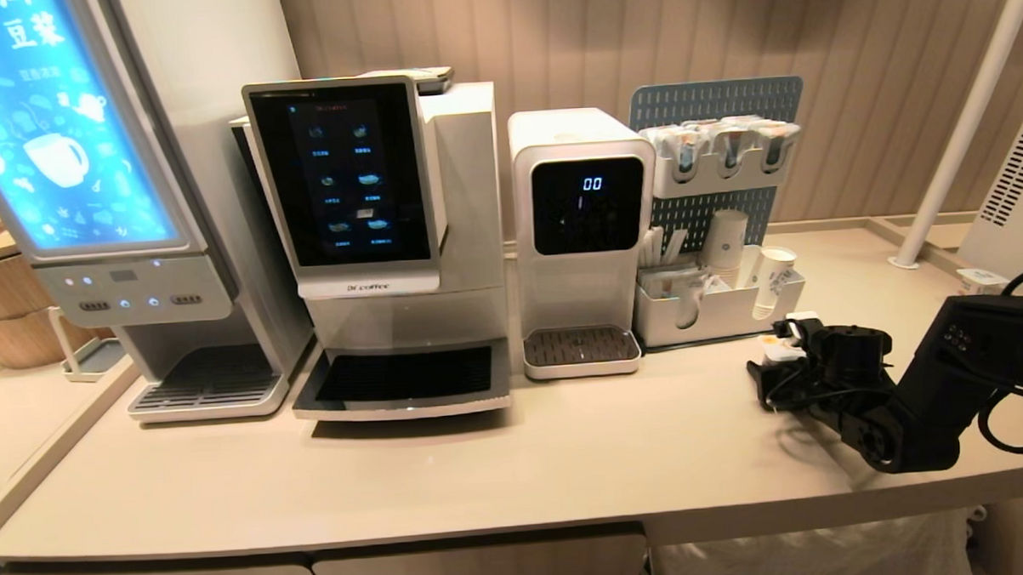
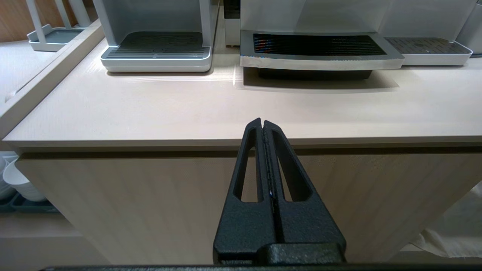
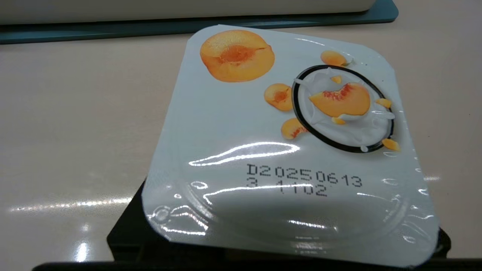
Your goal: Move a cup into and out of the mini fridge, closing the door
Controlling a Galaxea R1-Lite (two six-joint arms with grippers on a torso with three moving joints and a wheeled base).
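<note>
Right tool [image 1: 773, 359] low at counter [image 1: 484, 467] right end, straddling cup [image 3: 286, 150]; grip unclear. Left tool [image 2: 263, 124] pressed together.

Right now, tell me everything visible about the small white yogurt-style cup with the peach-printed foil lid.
The small white cup with a squarish glossy foil lid fills the right wrist view. The lid shows a halved peach, peach pieces, a black-ringed swirl of yogurt and a printed date code; it is wrinkled near one edge and still sealed. The cup sits upright on the beige counter at the right gripper, whose black parts show under the lid's edge. Whether the gripper is gripping the cup is unclear.
</note>
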